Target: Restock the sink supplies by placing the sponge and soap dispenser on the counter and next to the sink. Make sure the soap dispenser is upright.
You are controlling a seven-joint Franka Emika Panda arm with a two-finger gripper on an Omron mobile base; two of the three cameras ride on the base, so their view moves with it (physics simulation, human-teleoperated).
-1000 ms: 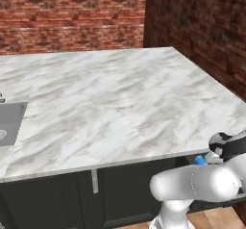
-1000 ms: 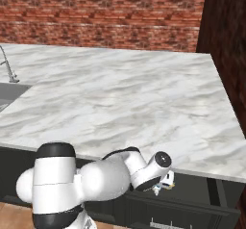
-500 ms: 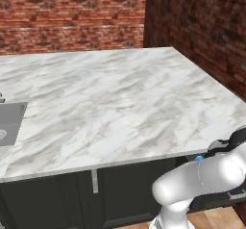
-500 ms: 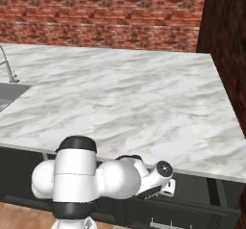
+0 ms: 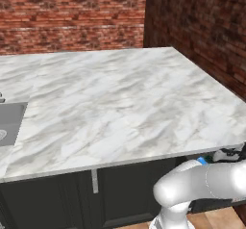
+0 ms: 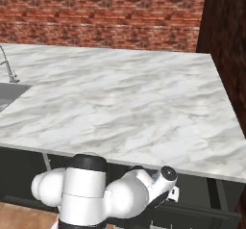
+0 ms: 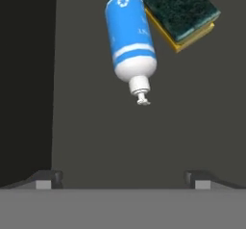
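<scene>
**Inspector:** Jaws stand wide apart and hold nothing; the gripper [image 7: 123, 177] shows its two dark tips low in the hand view, well short of the goods.

**Clerk:** Where are the supplies?

**Inspector:** Ahead of it, on a dark flat surface. The soap dispenser [image 7: 130, 38], a smooth blue cylinder with a white pump, appears to lie on its side, nozzle toward the gripper. The sponge [image 7: 181, 12], upper right, touches it: rough green face over yellow foam.

**Clerk:** Why so low?

**Inspector:** I judge the arm reaches into an open drawer under the counter [image 5: 120, 98]. The steel sink [image 5: 9, 122] sits at far left.
</scene>
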